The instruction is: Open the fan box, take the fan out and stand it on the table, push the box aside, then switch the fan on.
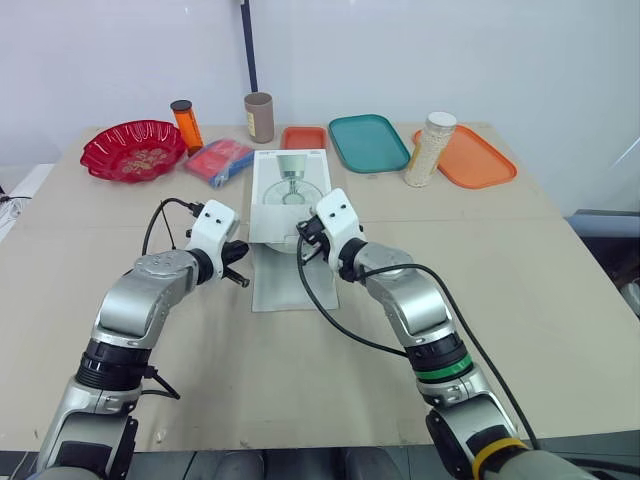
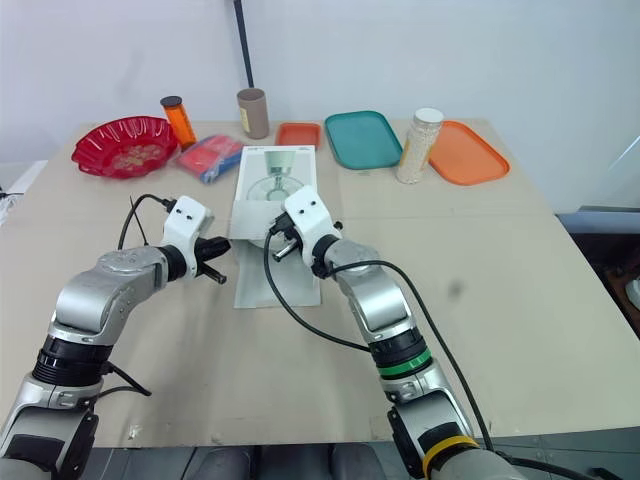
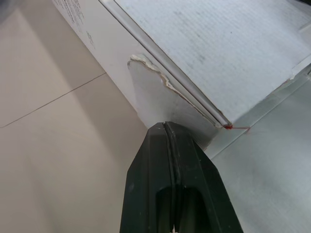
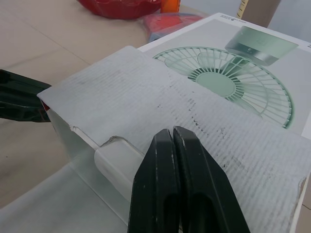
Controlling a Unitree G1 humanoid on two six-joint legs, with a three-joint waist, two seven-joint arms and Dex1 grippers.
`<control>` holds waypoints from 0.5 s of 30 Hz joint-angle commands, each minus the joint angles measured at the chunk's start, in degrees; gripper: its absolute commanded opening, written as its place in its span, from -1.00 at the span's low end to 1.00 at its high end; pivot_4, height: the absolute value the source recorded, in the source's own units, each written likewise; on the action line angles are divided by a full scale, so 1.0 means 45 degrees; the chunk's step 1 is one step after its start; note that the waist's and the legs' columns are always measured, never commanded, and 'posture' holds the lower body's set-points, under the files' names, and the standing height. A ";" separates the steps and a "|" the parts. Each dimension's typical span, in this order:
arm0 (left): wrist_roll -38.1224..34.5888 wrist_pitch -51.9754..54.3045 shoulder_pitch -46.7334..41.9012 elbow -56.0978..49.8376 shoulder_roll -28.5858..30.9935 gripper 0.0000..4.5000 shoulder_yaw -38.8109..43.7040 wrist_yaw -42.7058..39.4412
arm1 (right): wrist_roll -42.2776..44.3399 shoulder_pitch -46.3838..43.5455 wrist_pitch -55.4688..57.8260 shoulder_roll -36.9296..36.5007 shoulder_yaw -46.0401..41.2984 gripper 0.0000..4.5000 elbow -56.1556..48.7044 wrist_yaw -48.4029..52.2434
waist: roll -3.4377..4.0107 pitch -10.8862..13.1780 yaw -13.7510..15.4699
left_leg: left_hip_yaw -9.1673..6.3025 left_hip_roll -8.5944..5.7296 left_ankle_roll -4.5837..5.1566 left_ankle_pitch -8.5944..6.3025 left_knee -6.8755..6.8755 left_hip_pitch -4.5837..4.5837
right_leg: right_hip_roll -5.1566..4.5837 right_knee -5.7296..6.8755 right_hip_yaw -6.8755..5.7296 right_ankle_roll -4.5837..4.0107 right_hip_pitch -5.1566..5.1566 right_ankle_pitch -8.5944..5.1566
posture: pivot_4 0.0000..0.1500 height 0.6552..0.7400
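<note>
The white fan box, with a green fan printed on its lid, lies flat mid-table. Its near end is open: one grey flap is folded back over the top and another flap lies on the table. My right gripper is shut, its fingertips resting at the edge of the folded-back flap, just above a white part inside the opening. My left gripper is shut and empty, its tip at the box's near left corner.
Along the far edge stand a red bowl, an orange bottle, a cardboard tube, a red-and-blue packet, a small orange tray, a teal tray, a jar and an orange tray. Bare tabletop lies to the right.
</note>
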 commanded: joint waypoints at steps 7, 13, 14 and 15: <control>0.0122 -0.0278 -0.0102 -0.0366 0.0086 -1.00 0.0197 -0.0326 | -0.0041 0.0207 0.0270 0.0071 0.0216 -0.97 0.0137 0.0040 | 0.0000 0.0000 -0.0004 | -0.0001 0.0001 0.0000 0.0000 0.0000 0.0000 | 0.0001 0.0000 -0.0001 0.0000 0.0000 0.0000 | 1.00 1.00; 0.0107 -0.0214 0.0019 -0.0517 0.0097 -1.00 0.0283 -0.0281 | -0.0040 0.0200 0.0281 0.0057 0.0248 -0.97 0.0163 0.0088 | 0.0000 0.0000 -0.0006 | -0.0001 0.0001 0.0000 0.0000 0.0000 0.0000 | 0.0002 0.0000 -0.0001 0.0000 0.0000 0.0000 | 1.00 1.00; 0.0008 -0.0021 0.0079 -0.0713 0.0118 -1.00 0.0409 -0.0246 | -0.0046 0.0205 0.0284 0.0050 0.0255 -0.97 0.0158 0.0090 | 0.0000 0.0000 -0.0009 | -0.0001 0.0001 0.0000 0.0000 0.0000 0.0001 | 0.0002 0.0000 -0.0001 0.0000 0.0000 0.0000 | 1.00 1.00; -0.0157 0.0268 0.0135 -0.0983 0.0148 -1.00 0.0598 -0.0222 | -0.0045 0.0208 0.0288 0.0036 0.0256 -0.97 0.0149 0.0099 | 0.0000 0.0000 -0.0021 | -0.0001 0.0002 0.0000 0.0000 0.0000 0.0001 | 0.0002 0.0000 -0.0001 0.0000 -0.0001 0.0000 | 1.00 1.00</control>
